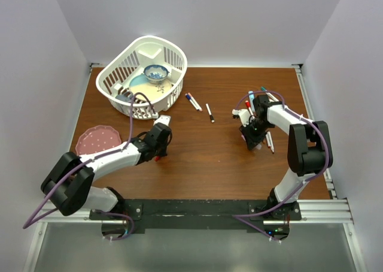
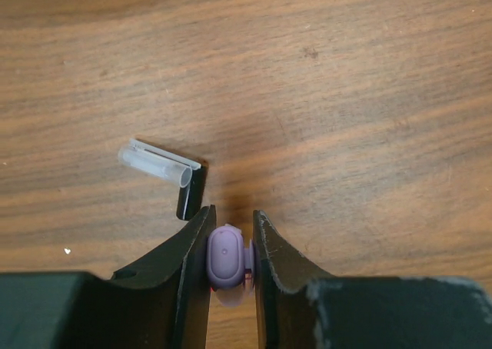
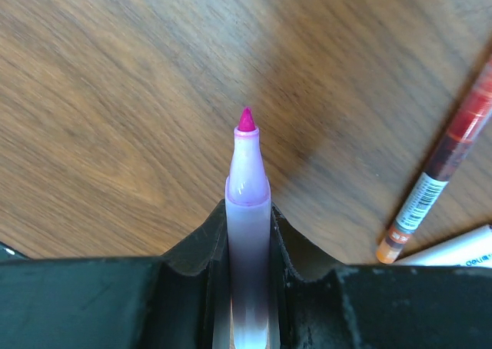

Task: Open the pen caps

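Note:
My left gripper (image 2: 233, 214) is shut on a purple pen cap (image 2: 227, 257), seen end-on between the jaws just above the wooden table (image 2: 346, 95). A loose black and clear cap (image 2: 184, 187) lies on the wood just ahead and to its left. My right gripper (image 3: 247, 207) is shut on a pale purple pen (image 3: 247, 180) that has no cap, its magenta tip pointing away from the jaws. In the top view the left gripper (image 1: 158, 156) hangs left of centre and the right gripper (image 1: 254, 145) hangs over the table's right side, well apart from it.
Three pens (image 1: 192, 101) (image 1: 210, 112) lie mid-table. More pens (image 1: 248, 104) cluster by the right arm, and an orange-ended pen (image 3: 438, 172) and a white one (image 3: 461, 250) lie right of the held pen. A white basket (image 1: 173, 95) holds a bowl (image 1: 156, 73). A pink plate (image 1: 96, 139) sits left.

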